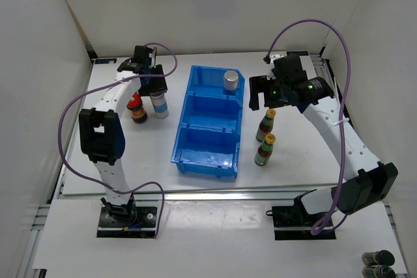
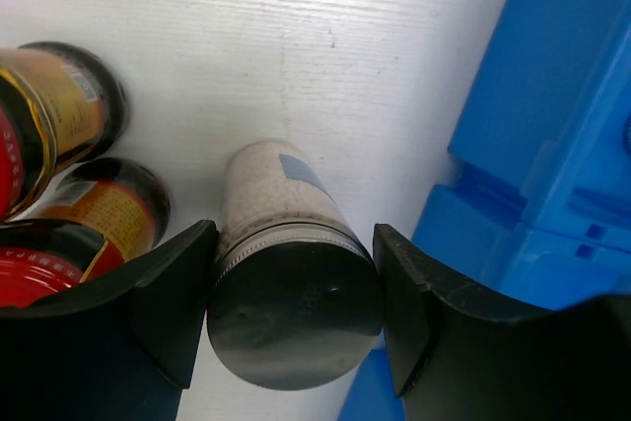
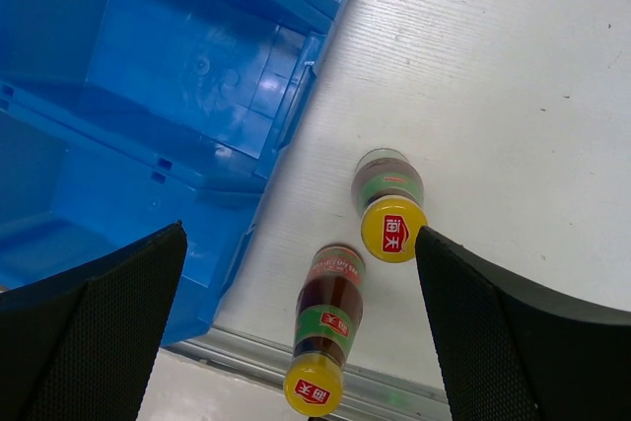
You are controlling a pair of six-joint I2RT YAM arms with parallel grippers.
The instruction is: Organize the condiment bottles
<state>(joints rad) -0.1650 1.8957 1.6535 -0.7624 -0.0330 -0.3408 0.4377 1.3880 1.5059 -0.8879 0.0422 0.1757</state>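
Observation:
My left gripper (image 1: 156, 87) (image 2: 294, 288) is shut on the silver cap of a white, blue-labelled bottle (image 1: 160, 105) (image 2: 271, 184) that stands upright on the table, left of the blue bin (image 1: 195, 151). Just left of it stands a squat dark red-capped bottle (image 1: 137, 110) (image 2: 99, 219); the left wrist view shows a second dark one (image 2: 74, 96) beyond it. Another silver-capped bottle (image 1: 230, 81) stands in the bin's far compartment. My right gripper (image 1: 260, 97) (image 3: 299, 244) hangs open above two slim yellow-capped bottles (image 1: 266, 124) (image 1: 264, 148) (image 3: 388, 206) (image 3: 327, 327), right of the bin.
The bin (image 3: 148, 96) (image 2: 552, 145) has three compartments in a row; nothing shows in the middle and near ones. A metal rail (image 1: 215, 193) marks the table's near edge. White walls close in the left, back and right.

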